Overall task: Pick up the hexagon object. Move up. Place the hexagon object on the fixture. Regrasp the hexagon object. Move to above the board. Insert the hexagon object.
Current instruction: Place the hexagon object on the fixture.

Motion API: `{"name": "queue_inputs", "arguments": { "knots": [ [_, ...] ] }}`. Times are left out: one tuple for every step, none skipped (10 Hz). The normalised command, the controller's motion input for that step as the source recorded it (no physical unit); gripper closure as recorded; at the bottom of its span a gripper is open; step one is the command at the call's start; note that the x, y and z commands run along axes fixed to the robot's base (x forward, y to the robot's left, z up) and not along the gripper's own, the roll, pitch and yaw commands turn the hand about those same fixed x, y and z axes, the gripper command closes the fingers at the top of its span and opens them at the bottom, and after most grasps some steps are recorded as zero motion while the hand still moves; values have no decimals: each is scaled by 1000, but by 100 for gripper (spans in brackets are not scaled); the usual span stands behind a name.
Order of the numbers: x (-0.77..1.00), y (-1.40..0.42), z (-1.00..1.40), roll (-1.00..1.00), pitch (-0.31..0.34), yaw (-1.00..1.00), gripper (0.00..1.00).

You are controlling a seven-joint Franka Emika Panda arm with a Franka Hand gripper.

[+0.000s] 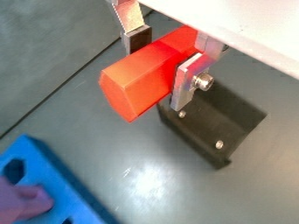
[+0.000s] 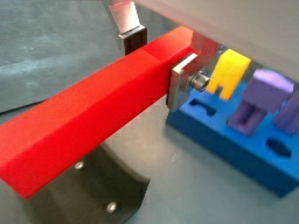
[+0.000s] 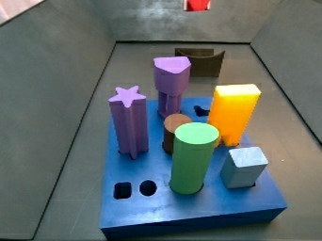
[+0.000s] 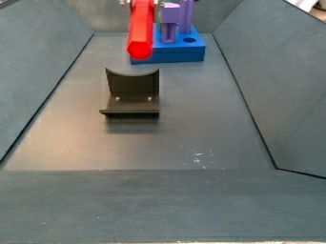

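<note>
Pincer (image 1: 163, 61) grips the red hexagon object (image 1: 146, 74) high above the fixture (image 4: 130, 91), its long axis roughly level.

The hexagon object (image 1: 142, 77) looks like smooth, matt red plastic. The gripper (image 1: 163, 54) has shiny silver metal fingers (image 1: 187, 80). The fixture (image 4: 130, 92) is dull dark. The board (image 3: 189, 202) looks like smooth blue plastic.

1. The hexagon object (image 2: 87, 122), a bright red elongated prism, hangs clamped between the fingers of the gripper (image 1: 163, 54), above the floor.
2. The fixture (image 4: 130, 91), dark and notched, stands on the floor below it.
3. The board (image 3: 189, 202), blue, carries tall coloured pegs.
</note>
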Motion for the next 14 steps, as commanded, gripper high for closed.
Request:
{"name": "queue_inputs", "arguments": {
  "knots": [
    [374, 11, -4, -1000, 101, -11, 100],
    [313, 22, -2, -1000, 110, -22, 100],
    [228, 32, -7, -1000, 123, -39, 100],
    [167, 32, -10, -1000, 132, -54, 100],
    [107, 35, -10, -1000, 142, -75, 100],
    [53, 40, -8, -1000, 146, -111, 100],
    [47, 38, -11, -999, 147, -150, 100],
    [58, 37, -17, -808, 124, -165, 100],
    [81, 42, -18, -492, 83, -174, 100],
    [81, 42, -22, -368, 68, -174, 100],
    [69, 26, -4, -214, 25, -164, 100],
    [87, 123, -1000, -135, -24, -256, 100],
    [93, 122, -1000, -118, -47, -228, 100],
    [107, 115, -1000, -114, -63, -197, 100]
  ]
}}
